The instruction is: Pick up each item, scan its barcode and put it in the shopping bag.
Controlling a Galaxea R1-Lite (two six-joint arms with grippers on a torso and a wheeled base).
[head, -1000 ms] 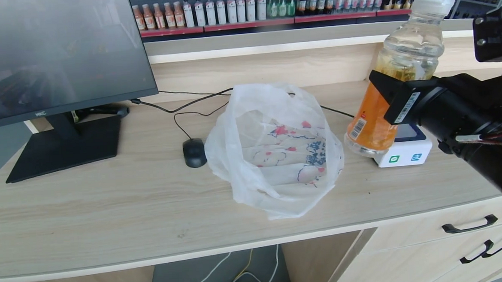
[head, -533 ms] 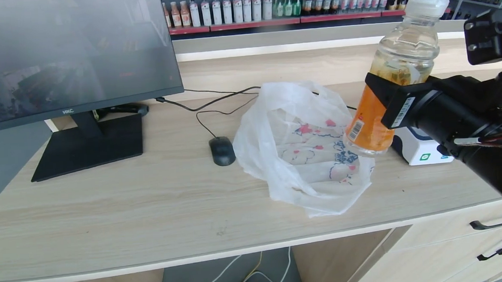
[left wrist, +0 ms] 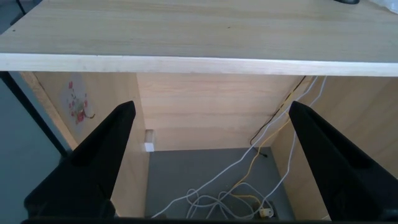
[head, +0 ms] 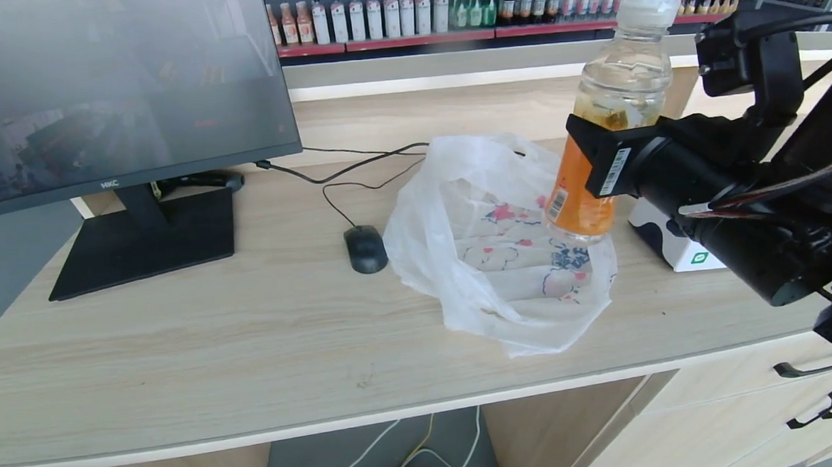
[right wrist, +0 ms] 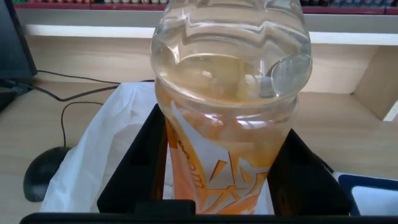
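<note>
Clamping an orange drink bottle (head: 577, 207), the right gripper (head: 600, 154) holds it over the shopping bag (head: 424, 247), which is still empty; only the drop apparently remains

Scanner (head: 667, 247) (white box) is half hidden.

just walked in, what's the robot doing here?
The right gripper holds a clear plastic bottle with an orange label and white cap roughly upright over the right side of the white plastic shopping bag on the light wooden counter. It is not yet in the bag. The white box scanner sits to the bag's right. The left gripper hangs open in front of the counter's edge.
</note>
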